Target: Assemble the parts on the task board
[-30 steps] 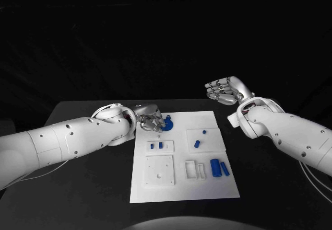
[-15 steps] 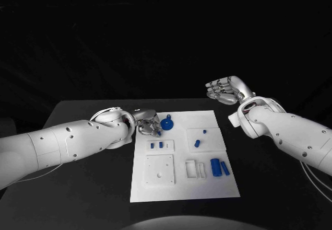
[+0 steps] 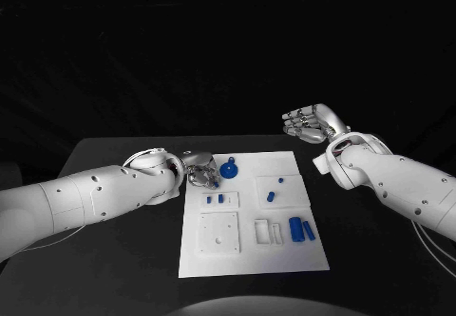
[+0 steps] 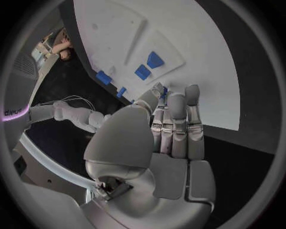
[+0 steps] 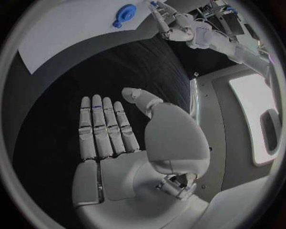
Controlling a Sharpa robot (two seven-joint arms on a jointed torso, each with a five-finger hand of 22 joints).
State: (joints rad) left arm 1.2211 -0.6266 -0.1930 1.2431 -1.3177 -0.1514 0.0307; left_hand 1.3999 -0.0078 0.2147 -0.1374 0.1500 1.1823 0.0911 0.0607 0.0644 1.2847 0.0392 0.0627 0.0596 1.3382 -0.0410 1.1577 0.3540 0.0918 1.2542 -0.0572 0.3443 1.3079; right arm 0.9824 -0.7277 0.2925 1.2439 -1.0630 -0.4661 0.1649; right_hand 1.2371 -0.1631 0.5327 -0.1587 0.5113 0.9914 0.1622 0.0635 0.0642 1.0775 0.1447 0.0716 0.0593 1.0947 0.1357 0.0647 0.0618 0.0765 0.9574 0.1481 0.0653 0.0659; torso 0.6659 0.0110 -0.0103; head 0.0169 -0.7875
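Note:
The white task board point(image 3: 285, 260) lies mid-table. A round blue part with a tab point(image 3: 229, 170) rests near its far left corner and also appears in the right wrist view point(image 5: 123, 10). My left hand point(image 3: 200, 170) hovers at the board's left edge, just left of that part. Its thumb and a fingertip meet on a small blue piece point(image 4: 162, 91); the other fingers are curled. Small blue parts sit on raised plates point(image 3: 215, 198) point(image 3: 272, 195), and two blue cylinders point(image 3: 301, 230) lie further right. My right hand point(image 3: 311, 124) is raised beyond the board's far right corner, palm flat, holding nothing point(image 5: 113, 138).
A white plate with holes point(image 3: 219, 234) and a white slotted block point(image 3: 267, 232) stand on the board's near half. Black table surrounds the board on all sides.
My left hand has drawn back to the left, off the round blue part, which stays on the board. The right hand has not moved.

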